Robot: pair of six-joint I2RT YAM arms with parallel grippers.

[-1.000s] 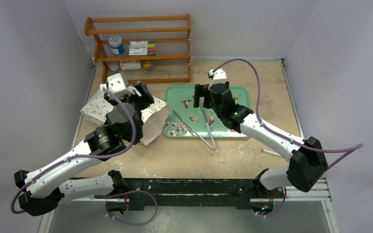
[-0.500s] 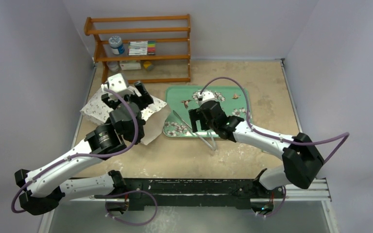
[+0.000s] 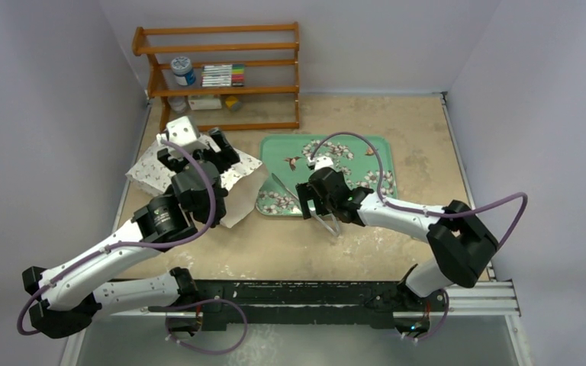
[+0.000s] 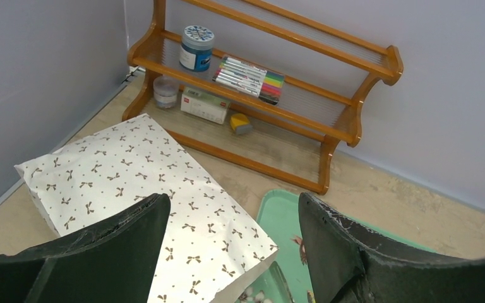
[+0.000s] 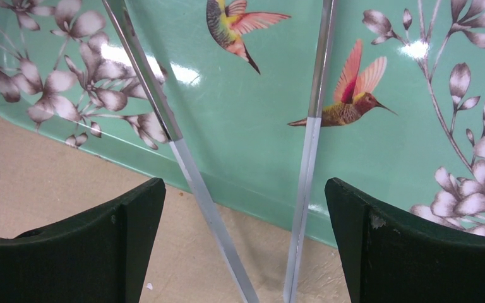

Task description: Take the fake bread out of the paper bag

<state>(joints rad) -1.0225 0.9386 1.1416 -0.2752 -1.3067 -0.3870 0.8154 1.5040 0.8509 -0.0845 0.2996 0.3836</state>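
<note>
No bread is showing anywhere, so I'm judging that all of it is sitting inside the paper bag [image 4: 132, 177], and the task is barely getting under way. The bag is lying creased on the left of the tabletop [image 3: 366, 252], in front of the wooden shelf [image 4: 359, 117], with one corner just beside the green tray [image 5: 252, 132].

The left pincer [image 4: 233, 211] is hovering over the bag with its jaws spread wide, gripping nothing. It is not touching the paper.

Across on the right, the right pincer [image 5: 245, 189] is gaping fully open and empty too. It is straddling both arms of the metal tongs [image 5: 312, 126], which are resting across the tray's near rim and running out onto the tabletop. It looks as if it is lining up to grab them, though nothing is being held yet.

So what's left is everything: opening the bag, reaching in and bringing each bread out.

Counting up:
- Paper bags: one
- Breads in view: none
- Trays: one
- Pairs of tongs: one
- Shelves: one, carrying one blue-lidded jar [image 4: 196, 47] and one pack of markers [image 4: 249, 77]
- Pincers: two
</note>
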